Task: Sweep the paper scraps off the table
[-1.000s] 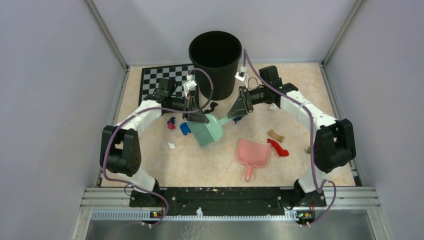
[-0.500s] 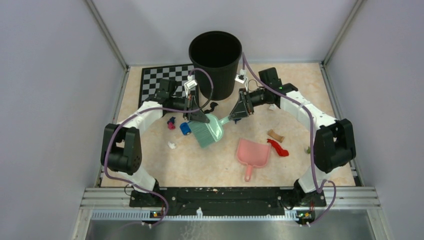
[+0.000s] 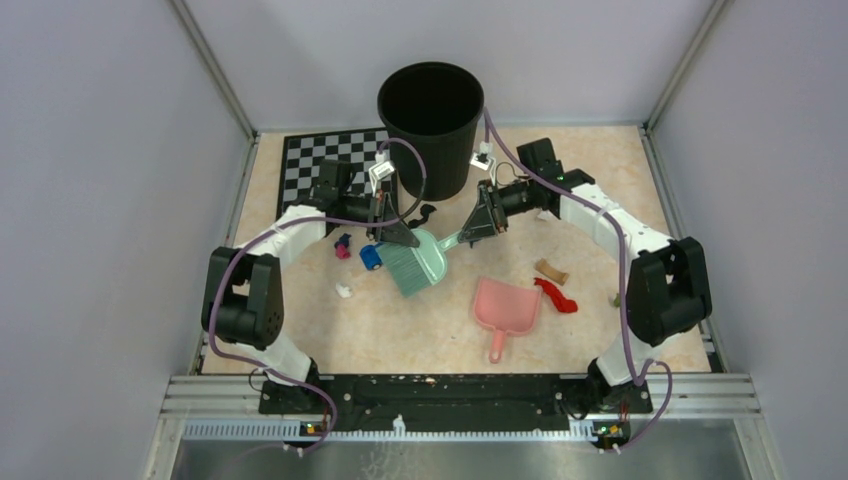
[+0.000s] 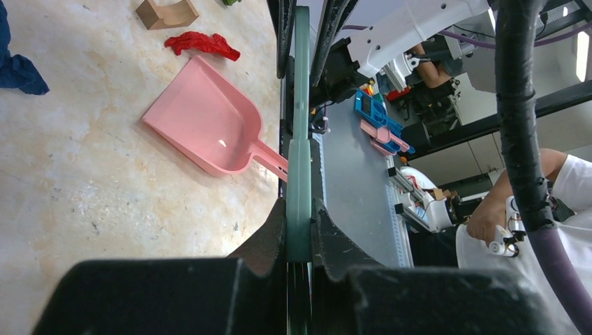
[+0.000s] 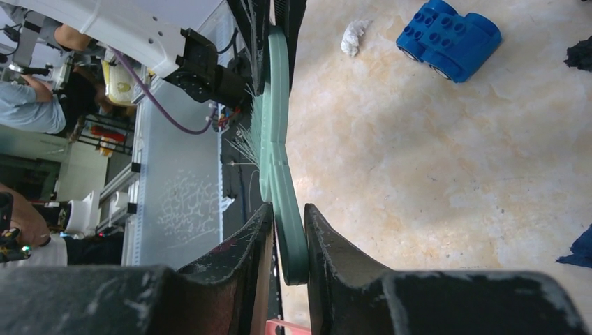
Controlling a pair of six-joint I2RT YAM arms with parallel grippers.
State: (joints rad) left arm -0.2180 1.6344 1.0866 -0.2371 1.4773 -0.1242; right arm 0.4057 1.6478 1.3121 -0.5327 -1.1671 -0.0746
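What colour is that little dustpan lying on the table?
Pink. The dustpan shows best in the left wrist view.

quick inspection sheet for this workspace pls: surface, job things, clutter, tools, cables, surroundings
surface: table, beige marbled pattern
job's things: paper scraps scattered, a red one right of the pink dustpan, a white one left of the brush
clutter: blue block by the brush head; checkerboard mat and black bin at the far edge
grippers: left tool shut on the brush; right tool closed around its handle
cables: purple cables looped along both arms
surroundings: grey walls
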